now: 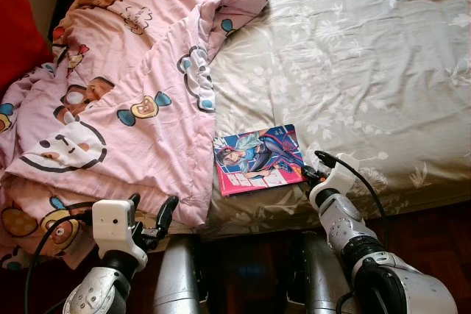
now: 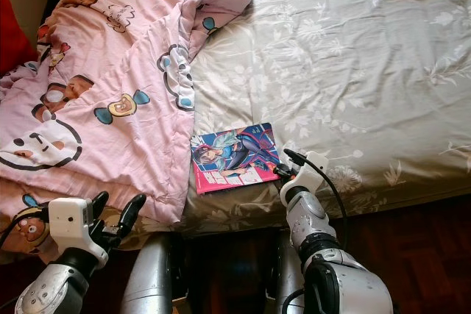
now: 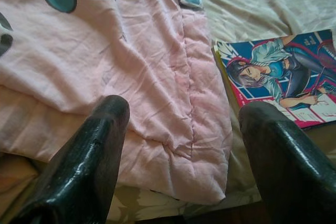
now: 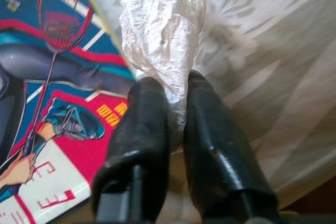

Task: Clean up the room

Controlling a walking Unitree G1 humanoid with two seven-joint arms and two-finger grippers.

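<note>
Right pincer (image 4: 173, 129) around crinkled wrapper (image 4: 160, 30).

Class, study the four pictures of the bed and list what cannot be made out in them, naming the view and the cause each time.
1. The plastic wrap pinched in the right gripper: right wrist view, too crumpled to identify; eye views, too small.
2. The comic book title: eye views, print too small; wrist views, cover cut off by the edge.
3. Anything under the pink blanket: hidden by its folds.
4. The red object: left eye view, cut off by the edge.
</note>
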